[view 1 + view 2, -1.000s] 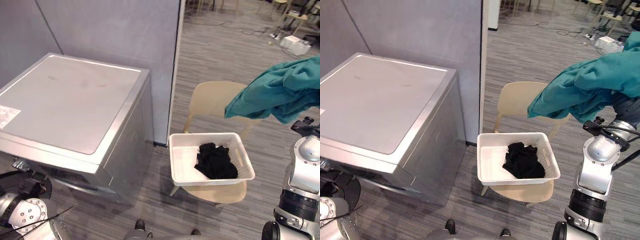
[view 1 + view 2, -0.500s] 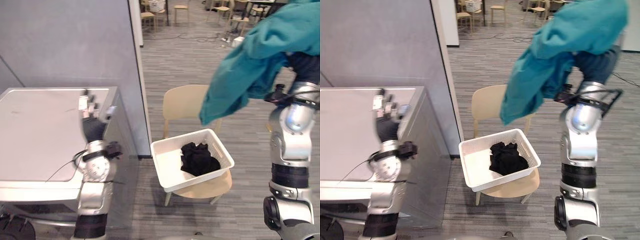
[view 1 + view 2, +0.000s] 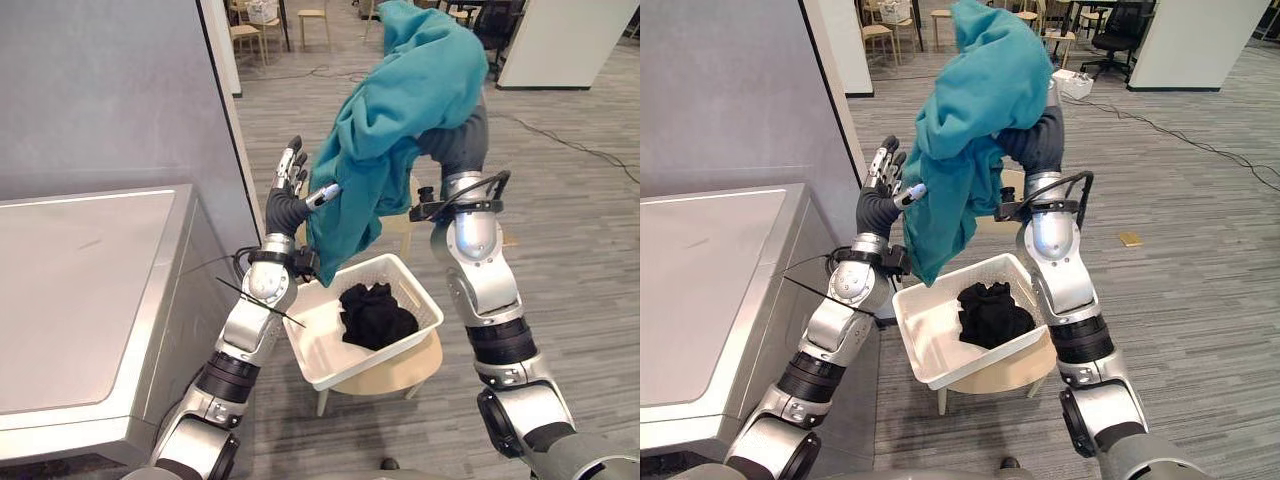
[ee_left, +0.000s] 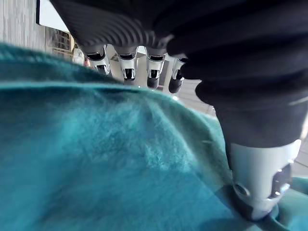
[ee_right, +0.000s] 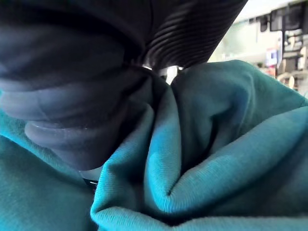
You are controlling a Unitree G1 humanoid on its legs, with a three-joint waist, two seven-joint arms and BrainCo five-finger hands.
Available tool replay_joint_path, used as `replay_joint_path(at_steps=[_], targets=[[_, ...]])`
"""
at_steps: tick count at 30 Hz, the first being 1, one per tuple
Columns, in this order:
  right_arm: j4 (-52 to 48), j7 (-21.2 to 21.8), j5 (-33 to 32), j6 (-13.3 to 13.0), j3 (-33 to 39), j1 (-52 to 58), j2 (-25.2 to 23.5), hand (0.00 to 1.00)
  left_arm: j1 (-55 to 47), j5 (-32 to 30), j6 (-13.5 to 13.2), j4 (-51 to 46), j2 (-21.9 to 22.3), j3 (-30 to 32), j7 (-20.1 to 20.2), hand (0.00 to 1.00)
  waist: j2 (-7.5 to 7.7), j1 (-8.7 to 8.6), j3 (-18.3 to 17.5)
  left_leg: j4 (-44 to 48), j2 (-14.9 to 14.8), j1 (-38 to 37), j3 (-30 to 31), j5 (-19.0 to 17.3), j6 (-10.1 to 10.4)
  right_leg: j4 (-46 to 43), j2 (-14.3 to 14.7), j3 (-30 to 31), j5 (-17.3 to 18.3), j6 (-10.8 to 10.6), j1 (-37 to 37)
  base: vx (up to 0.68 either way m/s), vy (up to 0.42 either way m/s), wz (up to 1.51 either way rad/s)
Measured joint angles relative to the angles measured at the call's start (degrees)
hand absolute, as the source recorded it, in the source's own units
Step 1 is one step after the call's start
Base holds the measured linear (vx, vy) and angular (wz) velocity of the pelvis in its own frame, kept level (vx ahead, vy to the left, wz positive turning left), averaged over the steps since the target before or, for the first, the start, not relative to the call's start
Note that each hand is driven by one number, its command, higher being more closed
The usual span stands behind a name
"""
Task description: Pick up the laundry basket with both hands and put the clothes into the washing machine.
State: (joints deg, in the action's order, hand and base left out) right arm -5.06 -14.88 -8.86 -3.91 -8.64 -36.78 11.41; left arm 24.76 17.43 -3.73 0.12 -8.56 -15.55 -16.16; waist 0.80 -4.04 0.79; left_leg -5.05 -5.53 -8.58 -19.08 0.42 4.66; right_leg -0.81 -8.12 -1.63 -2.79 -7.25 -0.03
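My right hand (image 3: 455,140) is raised high with a big teal garment (image 3: 400,110) draped over it; the cloth hangs down above the white laundry basket (image 3: 318,345). In the right wrist view the teal garment (image 5: 216,134) bunches right against the right hand's dark cover (image 5: 72,96). My left hand (image 3: 288,200) is up beside the hanging cloth, open, with straight fingers (image 4: 127,72) and the thumb (image 4: 262,183) resting on the teal fabric (image 4: 96,159). A black bundle of clothes (image 3: 376,312) lies in the basket.
The basket stands tilted on a beige chair (image 3: 392,372). The silver washing machine (image 3: 80,290) is at the left, against a grey partition (image 3: 100,90). Open grey floor lies to the right, with a cable (image 3: 570,145) across it. Chairs (image 3: 245,35) stand far back.
The camera has swung, shifting the whole picture. My left arm has risen from above the washer to the teal garment. My right arm has carried the garment leftward, over the basket.
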Motion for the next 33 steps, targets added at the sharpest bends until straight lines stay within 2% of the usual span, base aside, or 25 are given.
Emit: replay_joint_path(at_steps=[9,13,19,26,30,32,33], targets=[[0.39,0.62,-0.06,-0.02,-3.23,0.06,-3.25,1.00,0.00,1.50,-0.61,0.18,0.85,-1.02,-0.14,0.00,-0.20,-0.18,-0.12,-0.19,0.13,0.12,1.60,0.38,-0.02,0.17,-0.23,-1.34,-0.01,-0.03,0.73,-0.05,-0.022,0.08],[2.67,1.22,-0.50,-0.11,-5.50,0.21,-4.45,1.00,0.03,2.24,-0.61,0.78,1.44,-2.30,-0.10,0.00,-1.42,-0.04,-1.06,-0.20,0.15,0.44,1.92,0.74,0.03,0.53,-0.23,-1.67,-0.03,-0.02,0.77,0.00,-0.018,0.05],[2.67,1.46,-2.17,-0.11,-6.39,0.37,-5.46,1.00,0.41,2.20,-0.61,0.79,1.65,-2.69,-0.21,0.00,-1.66,-0.10,-1.30,-0.20,0.04,0.45,2.09,0.75,0.05,0.58,-0.16,-1.90,-0.03,0.00,0.90,0.00,0.000,0.00],[2.81,1.99,-5.32,-1.17,-8.37,1.25,-6.63,1.00,1.48,2.12,-1.28,0.79,2.24,-3.06,-0.61,0.00,-1.63,-0.10,-1.58,-0.20,0.01,0.38,2.37,0.79,0.10,0.59,-0.17,-2.17,-0.04,0.00,1.13,0.00,-0.002,0.00],[4.06,2.96,-11.53,-2.49,-9.50,1.34,-6.87,1.00,1.51,1.85,-2.45,0.69,2.77,-3.01,-2.43,0.00,-1.47,-0.11,-1.92,-0.20,0.01,0.26,2.32,0.79,0.10,0.68,-0.16,-2.17,-0.04,0.01,1.27,0.00,0.000,0.00],[4.19,3.20,-12.04,-2.66,-9.54,1.52,-7.19,1.00,1.51,1.26,-2.90,0.39,2.79,-2.99,-3.20,0.00,-1.47,-0.10,-1.92,-0.20,-0.02,0.23,2.18,0.78,0.10,0.81,-0.11,-2.10,-0.13,0.14,1.28,-0.01,-0.007,-0.02],[4.19,3.43,-12.05,-3.10,-9.58,1.78,-7.24,1.00,1.51,0.56,-3.16,0.31,2.80,-2.99,-3.62,1.00,-1.44,-0.09,-1.94,-0.20,-0.04,0.22,2.06,0.78,0.10,0.85,-0.09,-2.03,-0.15,0.17,1.28,-0.02,-0.017,-0.05]])
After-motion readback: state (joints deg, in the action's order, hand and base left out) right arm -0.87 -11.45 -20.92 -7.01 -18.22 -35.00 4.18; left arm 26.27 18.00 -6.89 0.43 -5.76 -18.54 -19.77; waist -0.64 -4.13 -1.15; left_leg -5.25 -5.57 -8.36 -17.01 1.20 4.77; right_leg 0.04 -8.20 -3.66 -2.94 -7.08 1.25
